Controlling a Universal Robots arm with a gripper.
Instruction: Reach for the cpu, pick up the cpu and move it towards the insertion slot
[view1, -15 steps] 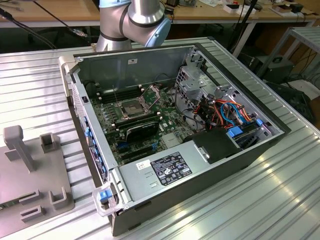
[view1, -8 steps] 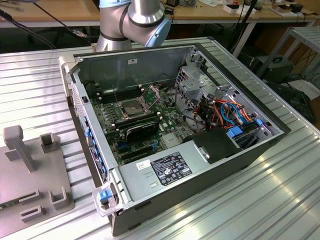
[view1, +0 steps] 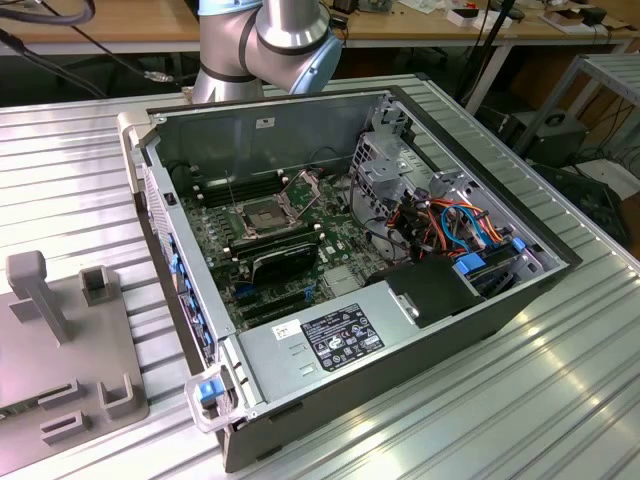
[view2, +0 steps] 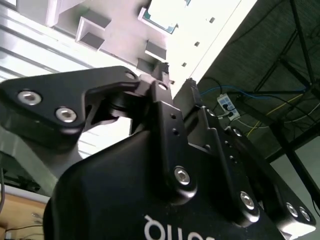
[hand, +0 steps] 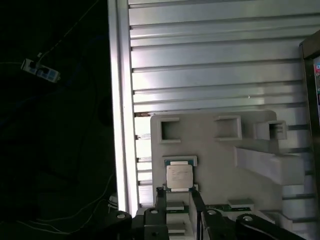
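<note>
In the first wrist view the cpu (hand: 179, 177), a small pale square chip, lies flat in a recess of the grey fixture plate (hand: 220, 165). My gripper (hand: 177, 199) hovers over the plate with its two dark fingers (hand: 160, 197) apart and nothing between them; the chip sits just beyond the fingertips. In the second wrist view the gripper (view2: 176, 82) points at the plate, and the cpu (view2: 161, 14) shows as a pale patch. The insertion slot (view1: 262, 214) sits on the motherboard inside the open computer case (view1: 470, 320), its thin metal bracket (view1: 301, 186) hinged up.
The arm's base (view1: 262, 40) stands behind the case. A black card (view1: 285, 258) and long memory slots (view1: 280, 300) lie near the socket, with a drive cage (view1: 385, 165) and cables (view1: 460, 225) to the exterior view's right. The fixture plate (view1: 60, 330) carries upright blocks. The ribbed table edge (hand: 120, 125) runs beside the plate.
</note>
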